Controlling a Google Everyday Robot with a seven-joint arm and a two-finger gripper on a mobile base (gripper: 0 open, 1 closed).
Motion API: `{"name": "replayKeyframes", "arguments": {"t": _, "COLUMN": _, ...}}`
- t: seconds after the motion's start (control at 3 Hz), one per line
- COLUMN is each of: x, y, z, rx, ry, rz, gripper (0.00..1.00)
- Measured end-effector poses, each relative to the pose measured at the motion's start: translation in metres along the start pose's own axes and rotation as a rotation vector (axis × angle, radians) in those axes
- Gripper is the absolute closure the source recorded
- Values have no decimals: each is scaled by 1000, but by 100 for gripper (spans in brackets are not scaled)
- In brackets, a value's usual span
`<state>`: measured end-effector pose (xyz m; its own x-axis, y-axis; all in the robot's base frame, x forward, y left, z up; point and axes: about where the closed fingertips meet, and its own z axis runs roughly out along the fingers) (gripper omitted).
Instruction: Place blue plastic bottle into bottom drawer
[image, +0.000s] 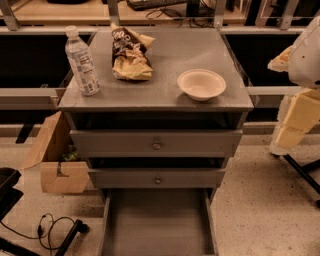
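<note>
The blue plastic bottle (82, 62) stands upright on the front left corner of the grey cabinet top (165, 95). It is clear, with a white cap and a pale label. The bottom drawer (157, 220) is pulled out toward me at floor level and nothing lies in it. My gripper is in view. White and yellow parts of it show at the right edge, to the right of the cabinet and well away from the bottle.
A crumpled chip bag (129, 52) and a white bowl (201, 84) lie on the cabinet top. The two upper drawers (157, 145) are shut. A cardboard box (57, 160) and floor cables (50, 227) are on the left.
</note>
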<state>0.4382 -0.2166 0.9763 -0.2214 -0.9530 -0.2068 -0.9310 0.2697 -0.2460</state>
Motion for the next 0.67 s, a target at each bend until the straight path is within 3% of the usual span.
{"name": "replayKeyframes", "arguments": {"t": 0.33, "x": -1, "y": -1, "z": 0, "rx": 7, "ry": -5, "rz": 2, "gripper": 0}}
{"name": "replayKeyframes", "arguments": {"t": 0.67, "x": -14, "y": -21, "z": 15, "rx": 33, "ry": -93, "rz": 10, "gripper": 0}}
